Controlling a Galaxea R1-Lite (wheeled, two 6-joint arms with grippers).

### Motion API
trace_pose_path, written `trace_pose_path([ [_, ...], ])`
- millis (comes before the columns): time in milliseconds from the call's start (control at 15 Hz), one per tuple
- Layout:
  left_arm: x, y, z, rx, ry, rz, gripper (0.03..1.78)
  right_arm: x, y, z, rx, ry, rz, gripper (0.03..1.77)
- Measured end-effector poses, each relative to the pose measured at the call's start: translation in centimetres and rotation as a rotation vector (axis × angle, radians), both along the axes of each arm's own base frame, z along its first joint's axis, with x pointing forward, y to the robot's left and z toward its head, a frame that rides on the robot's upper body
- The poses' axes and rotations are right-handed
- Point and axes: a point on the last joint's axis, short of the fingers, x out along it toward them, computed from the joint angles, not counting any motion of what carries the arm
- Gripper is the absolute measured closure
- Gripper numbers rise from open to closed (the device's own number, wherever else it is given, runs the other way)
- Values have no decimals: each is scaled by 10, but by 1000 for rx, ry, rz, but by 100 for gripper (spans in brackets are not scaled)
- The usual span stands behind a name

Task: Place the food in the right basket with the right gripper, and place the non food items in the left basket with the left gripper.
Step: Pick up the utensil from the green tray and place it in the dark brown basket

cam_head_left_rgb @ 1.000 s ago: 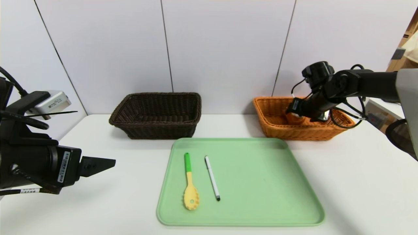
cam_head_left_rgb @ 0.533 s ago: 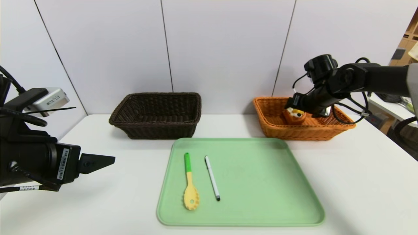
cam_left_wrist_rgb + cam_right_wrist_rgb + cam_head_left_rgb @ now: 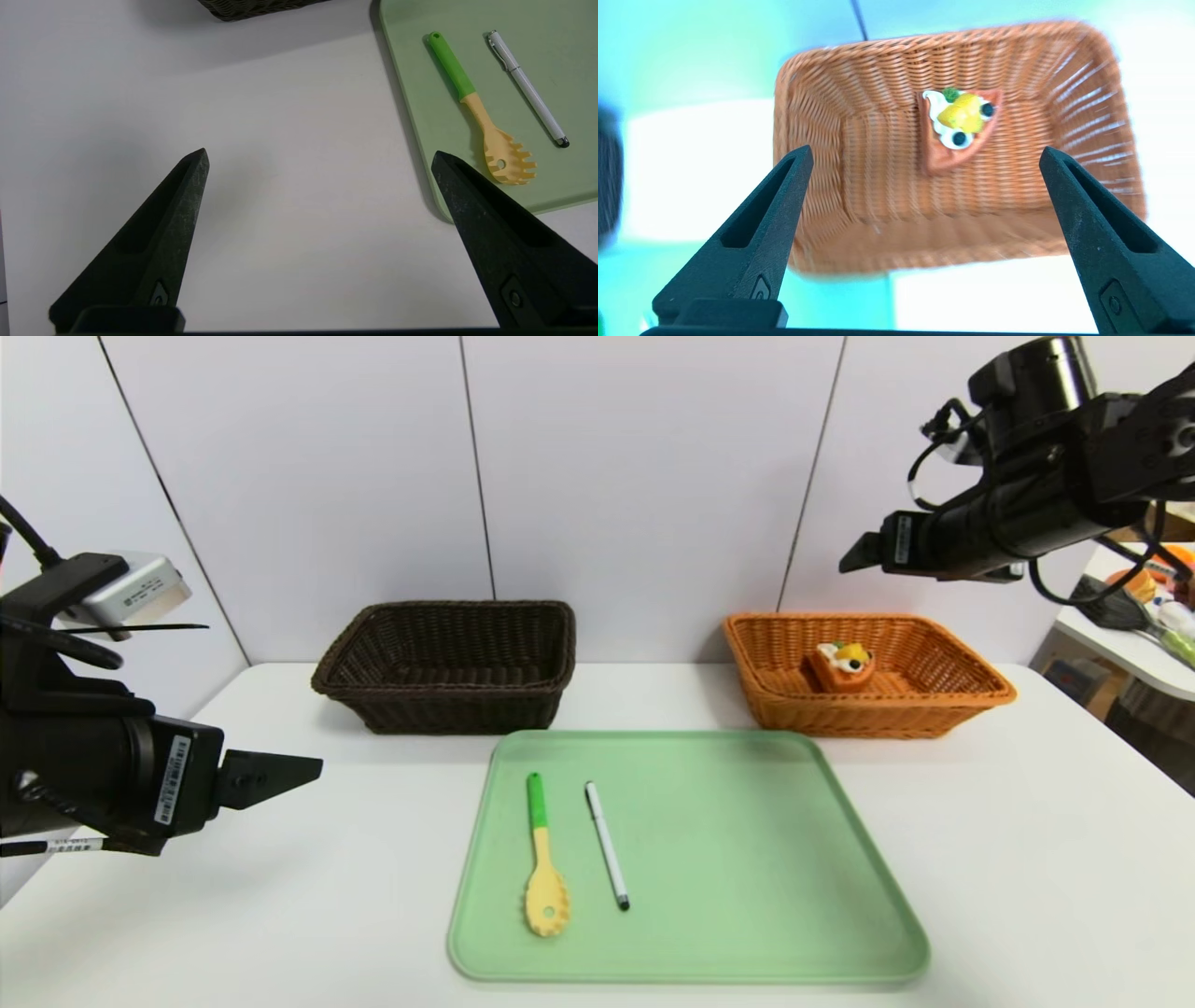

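Head cam: high, looks fwd and down over the whole table (image 3: 1027,859), far walls at top; tray (image 3: 747,859) centre, dark basket (image 3: 448,667) and orange basket (image 3: 873,677) behind it, both arms at the edges.

Left wrist cam: low over the table, close, looks out between its own fingers (image 3: 154,242); shares w/ head view the tray's near-left part, spoon (image 3: 481,112), pen (image 3: 525,86), a bit of dark basket.

Right wrist cam: above the orange basket, looks down into it between its fingers (image 3: 752,242); shares basket and waffle (image 3: 957,128) w/ head view.

Orange-tan woven basket (image 3: 943,702), mint-green tray (image 3: 747,859)
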Motion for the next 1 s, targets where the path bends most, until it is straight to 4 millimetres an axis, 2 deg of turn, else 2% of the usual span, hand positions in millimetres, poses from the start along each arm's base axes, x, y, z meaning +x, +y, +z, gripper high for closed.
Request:
trace_pose_path([
  [267,-5,0,4,-4,-20,-9,12,-41,-2,26,-108,-25,79,11],
  [600,-11,-2,9,-19,-43,-36,12,-83,4,41,-174,-65,173,11],
  [800,-5,-12,24,-15,-80,-34,12,-102,1,40,-189,-56,128,11],
  [1000,5,-33,41,-14,-62,-38,12,-126,-5,33,-214,-29,93,11],
])
